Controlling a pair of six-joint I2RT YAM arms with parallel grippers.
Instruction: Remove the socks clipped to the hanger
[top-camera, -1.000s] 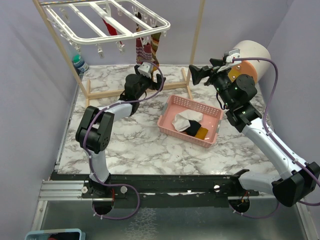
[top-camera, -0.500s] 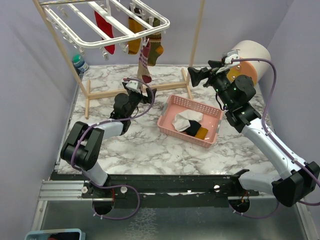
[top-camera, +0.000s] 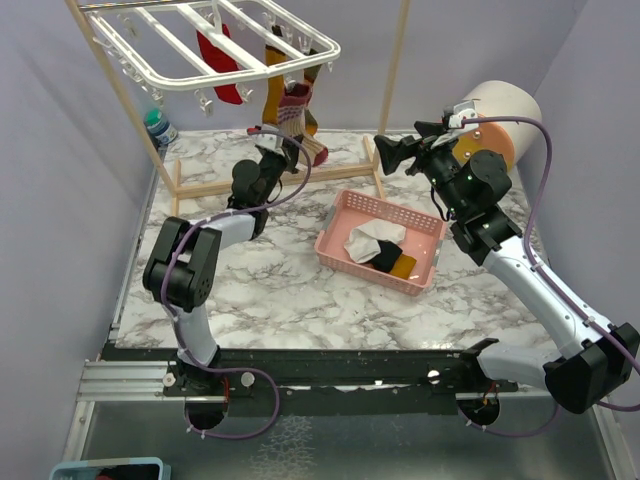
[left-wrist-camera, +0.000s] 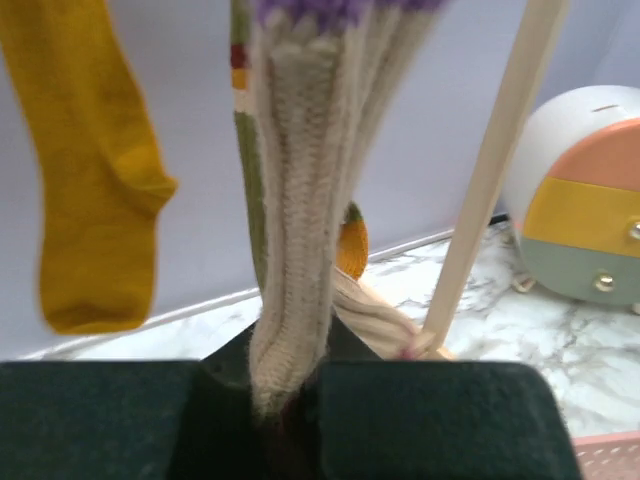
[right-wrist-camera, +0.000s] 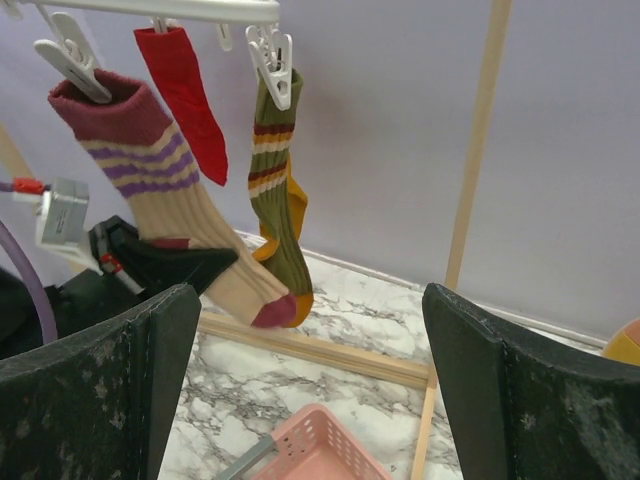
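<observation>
The white hanger (top-camera: 200, 50) hangs at the top left with socks clipped under it: a red one (top-camera: 215, 65), a mustard one (top-camera: 272, 85), an olive striped one (right-wrist-camera: 280, 200) and a beige one with purple stripes (right-wrist-camera: 170, 210). My left gripper (top-camera: 283, 140) is shut on the lower part of the beige striped sock (left-wrist-camera: 290, 280); its ribbed fabric runs down between the pads of the left gripper (left-wrist-camera: 290, 370). My right gripper (top-camera: 390, 152) hovers to the right of the socks, open and holding nothing, as the right wrist view shows the right gripper (right-wrist-camera: 310, 290).
A pink basket (top-camera: 335, 225) with a few socks (top-camera: 375, 245) lies mid-table. The wooden pole frame (top-camera: 275, 180) stands around the hanger, with one upright (left-wrist-camera: 490, 180) close by. A round white, orange and green container (top-camera: 500, 115) sits back right, and a bottle (top-camera: 158, 128) back left.
My left gripper dropped back from the socks, then rose to the beige striped sock again and went from open to shut on it. The hanging socks swung. The right arm stayed still.
</observation>
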